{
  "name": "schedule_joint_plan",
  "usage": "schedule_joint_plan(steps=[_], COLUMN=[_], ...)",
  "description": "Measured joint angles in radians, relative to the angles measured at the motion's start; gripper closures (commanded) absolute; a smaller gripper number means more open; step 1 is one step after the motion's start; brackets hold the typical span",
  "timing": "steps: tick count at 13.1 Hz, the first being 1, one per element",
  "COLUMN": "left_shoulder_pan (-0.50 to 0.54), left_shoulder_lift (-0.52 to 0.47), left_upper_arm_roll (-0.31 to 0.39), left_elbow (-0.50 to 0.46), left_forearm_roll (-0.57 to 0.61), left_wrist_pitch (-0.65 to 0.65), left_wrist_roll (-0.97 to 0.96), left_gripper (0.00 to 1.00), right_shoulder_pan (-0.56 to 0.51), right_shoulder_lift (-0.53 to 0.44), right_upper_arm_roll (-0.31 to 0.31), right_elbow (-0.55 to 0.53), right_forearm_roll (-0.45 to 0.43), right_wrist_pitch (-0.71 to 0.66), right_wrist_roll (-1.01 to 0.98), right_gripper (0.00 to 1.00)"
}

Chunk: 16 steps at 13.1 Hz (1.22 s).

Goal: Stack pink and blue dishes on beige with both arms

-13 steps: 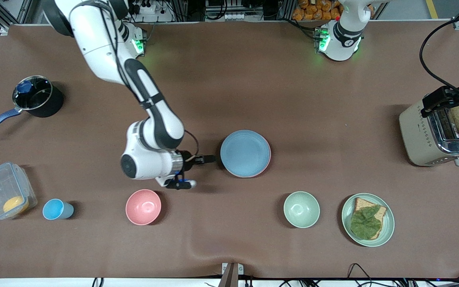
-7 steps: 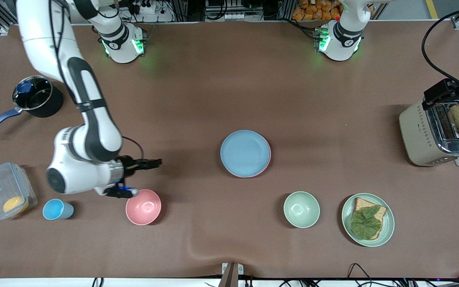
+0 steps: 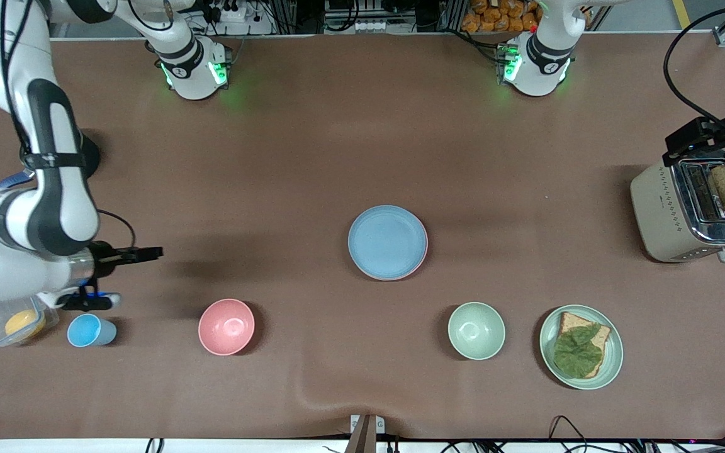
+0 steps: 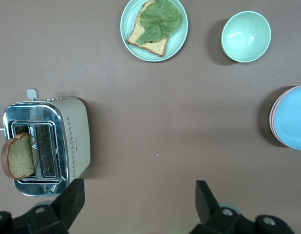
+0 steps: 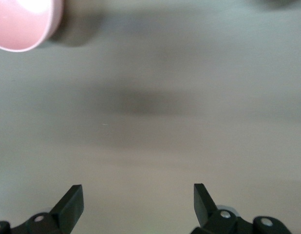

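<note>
Right tool (image 3: 148, 253), fingers wide and empty, has drawn well away from the blue dish (image 3: 387, 241) topping the stack; left tool (image 4: 136, 200), wide, waits above the toaster (image 4: 46, 146).

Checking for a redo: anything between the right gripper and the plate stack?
Nothing visible. The right gripper, open, is over bare table toward the right arm's end; only brown surface lies between it and the blue plate, which sits on the pink plate. The pink bowl sits nearer the camera, off that line.
</note>
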Motion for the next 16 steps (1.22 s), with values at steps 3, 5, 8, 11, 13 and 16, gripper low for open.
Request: schedule_joint_plan(steps=[3, 5, 8, 11, 13, 16], left_shoulder_pan=[-0.002, -0.005, -0.004, -0.004, -0.004, -0.004], left_shoulder_lift=[0.003, 0.018, 0.094, 0.106, 0.093, 0.08], left_upper_arm_roll=[0.0, 0.0, 0.007, 0.012, 0.012, 0.01], left_elbow=[-0.005, -0.051, -0.062, 0.042, 0.056, 0.058], left_forearm_roll=[0.0, -0.003, -0.028, -0.001, 0.001, 0.002], left_wrist_pitch=[-0.011, -0.031, 0.018, 0.025, 0.022, 0.009], left_wrist_roll=[0.0, 0.0, -0.01, -0.01, -0.01, -0.01], left_gripper=[0.0, 0.0, 0.0, 0.0, 0.0, 0.0], right_shoulder_pan=[0.004, 0.007, 0.018, 0.025, 0.022, 0.023], right_shoulder_lift=[-0.123, -0.255, -0.431, -0.506, -0.509, -0.518], right_upper_arm_roll=[0.007, 0.013, 0.019, 0.019, 0.011, 0.01], right_elbow=[-0.019, -0.088, -0.174, -0.164, -0.14, -0.115], right_forearm_roll=[-0.073, -0.114, -0.138, -0.158, -0.162, -0.162], right_wrist_pitch=[-0.016, -0.028, -0.085, -0.144, -0.152, -0.156], right_wrist_roll=[0.004, 0.025, 0.08, 0.13, 0.133, 0.133], right_gripper=[0.0, 0.0, 0.0, 0.0, 0.0, 0.0])
